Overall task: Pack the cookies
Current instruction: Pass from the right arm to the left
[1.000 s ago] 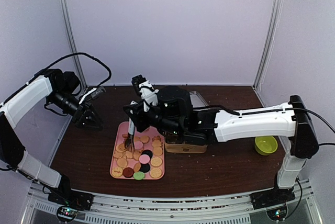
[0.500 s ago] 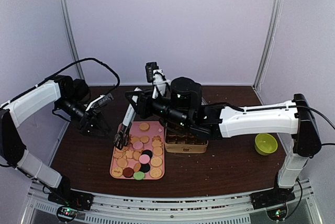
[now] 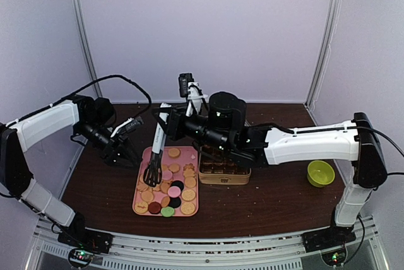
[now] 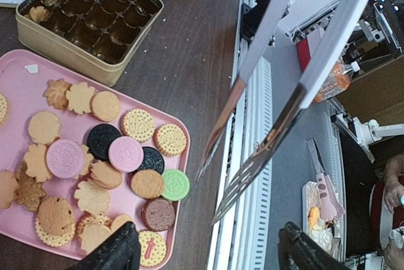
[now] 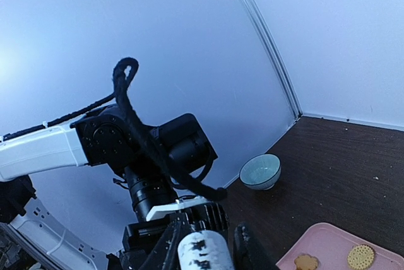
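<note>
Change: left gripper (image 3: 124, 153) now nearer the tray (image 4: 19, 87); tongs (image 3: 156, 149) shifted from its left edge to over the cookies (image 4: 126, 153).
Grip: left gripper spread, empty; right gripper (image 5: 203, 248) clamped on tongs.
Cookies: spread on tray, one in tin (image 4: 63, 52).
Room: brown table (image 3: 271, 188), pale walls (image 3: 208, 30).

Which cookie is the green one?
Only one is green: the round green cookie at the edge of the pink tray nearest the arm bases, right beside a dark red cookie.
</note>
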